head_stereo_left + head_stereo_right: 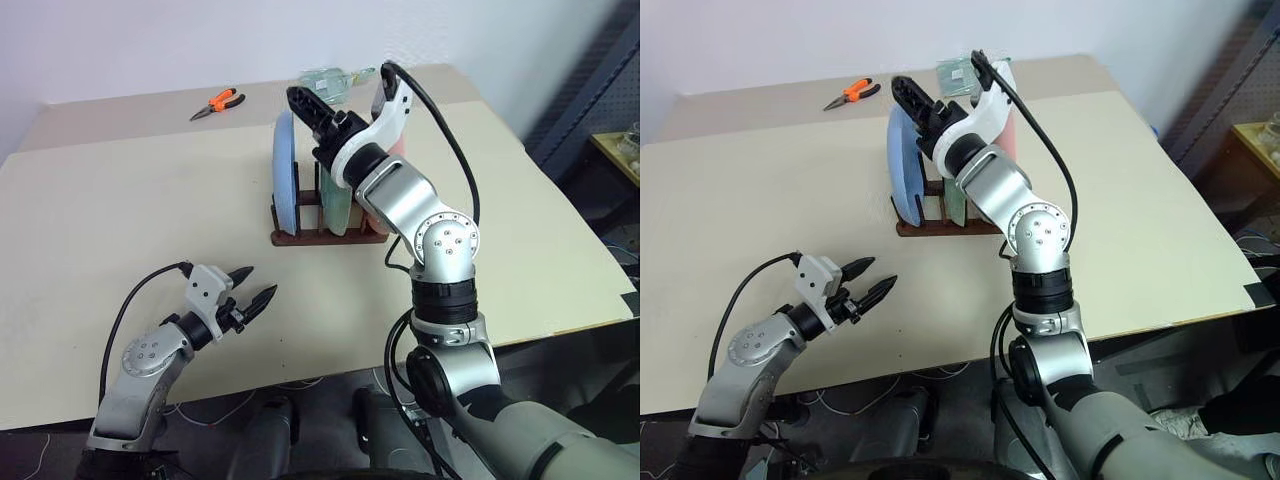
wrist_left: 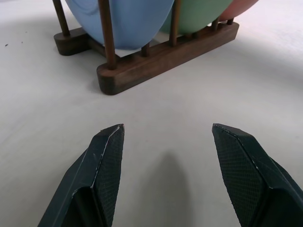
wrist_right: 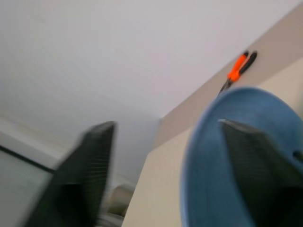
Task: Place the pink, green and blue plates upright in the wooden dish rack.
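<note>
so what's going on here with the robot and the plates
A two-armed robot is loading plates into a wooden dish rack on a beige table. The blue plate, green plate and pink plate all stand upright between the pegs. The right gripper is up at the top of the rack beside the blue plate, open and holding nothing. The left gripper hangs open over the table nearer the robot, empty. Orange-handled pliers lie at the far edge.
</note>
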